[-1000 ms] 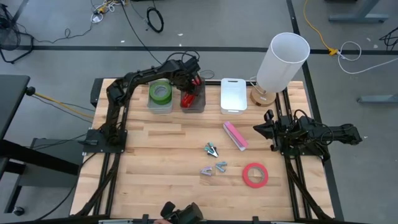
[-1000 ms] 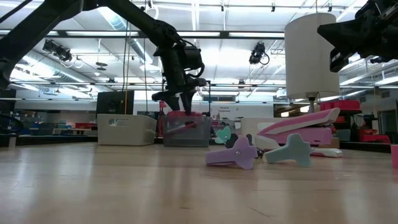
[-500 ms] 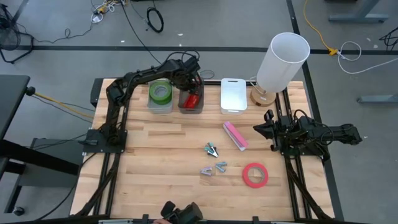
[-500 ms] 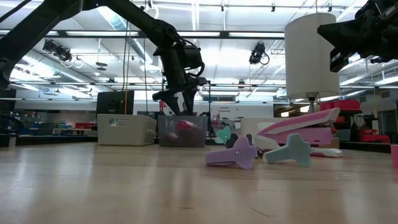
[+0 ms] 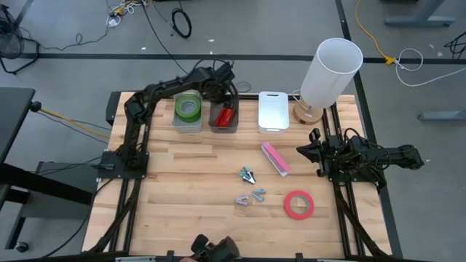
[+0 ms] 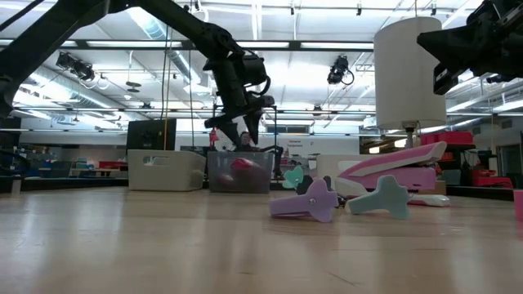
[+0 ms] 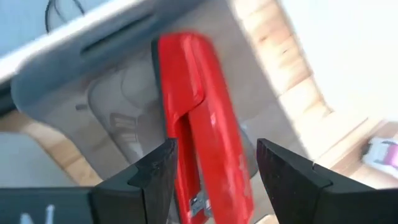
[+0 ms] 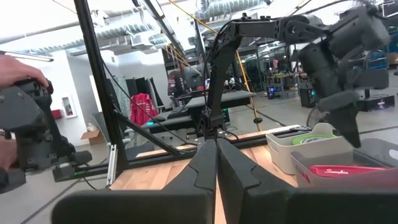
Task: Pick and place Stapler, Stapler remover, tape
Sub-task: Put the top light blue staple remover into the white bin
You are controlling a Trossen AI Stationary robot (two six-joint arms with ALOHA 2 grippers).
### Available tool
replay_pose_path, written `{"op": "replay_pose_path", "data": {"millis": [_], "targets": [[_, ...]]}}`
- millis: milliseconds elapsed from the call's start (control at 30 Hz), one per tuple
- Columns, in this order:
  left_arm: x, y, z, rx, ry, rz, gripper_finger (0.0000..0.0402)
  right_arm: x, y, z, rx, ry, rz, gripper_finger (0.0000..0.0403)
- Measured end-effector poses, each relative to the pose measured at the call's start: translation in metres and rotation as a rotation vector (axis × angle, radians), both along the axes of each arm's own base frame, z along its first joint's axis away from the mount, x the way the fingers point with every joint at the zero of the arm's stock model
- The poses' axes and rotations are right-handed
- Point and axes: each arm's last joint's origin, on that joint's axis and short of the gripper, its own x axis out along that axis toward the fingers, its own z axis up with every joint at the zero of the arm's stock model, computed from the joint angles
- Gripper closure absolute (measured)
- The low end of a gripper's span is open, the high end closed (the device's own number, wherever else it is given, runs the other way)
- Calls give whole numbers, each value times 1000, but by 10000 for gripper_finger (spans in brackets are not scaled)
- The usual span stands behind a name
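Note:
A red stapler [image 5: 224, 116] lies flat on the floor of a clear bin [image 5: 212, 125] at the table's far edge; it also shows in the left wrist view [image 7: 202, 124]. My left gripper [image 5: 223, 89] hangs open just above that bin, its fingers [image 7: 155, 177] on either side of the stapler without touching it. A green tape roll [image 5: 188, 108] sits in the bin beside it. A pink stapler [image 5: 275, 158], three staple removers [image 5: 248, 175] and a red-pink tape roll [image 5: 298, 204] lie on the table. My right gripper [image 5: 306, 149] is shut and empty at the right edge.
A white tray [image 5: 273, 111] and a tall white lamp [image 5: 331, 69] stand at the far right. In the low view the purple and teal removers [image 6: 315, 200] lie in front of the pink stapler [image 6: 392, 163]. A person's hand [image 8: 18, 74] shows beyond the table.
My left gripper has let go of the red stapler and gone up a little above the bin. The stapler, held upright in the bin a second ago, now lies flat on the bin's floor.

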Motion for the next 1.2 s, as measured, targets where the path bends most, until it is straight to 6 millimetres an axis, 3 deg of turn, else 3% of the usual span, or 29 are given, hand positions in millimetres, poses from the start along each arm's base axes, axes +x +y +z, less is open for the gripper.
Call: {"op": "replay_pose_path", "data": {"millis": [233,367,767,1200], "targets": [[7,4,28,82,-57,-17,179,0,0,0,0,0,0,386],[12,-4,40,89,-66,-53,179,0,0,0,0,0,0,386],[45,-68,50,160,-43,-391,179,0,0,0,0,0,0,386],[63,-122,49,222,-13,-675,179,0,0,0,0,0,0,386]]}}
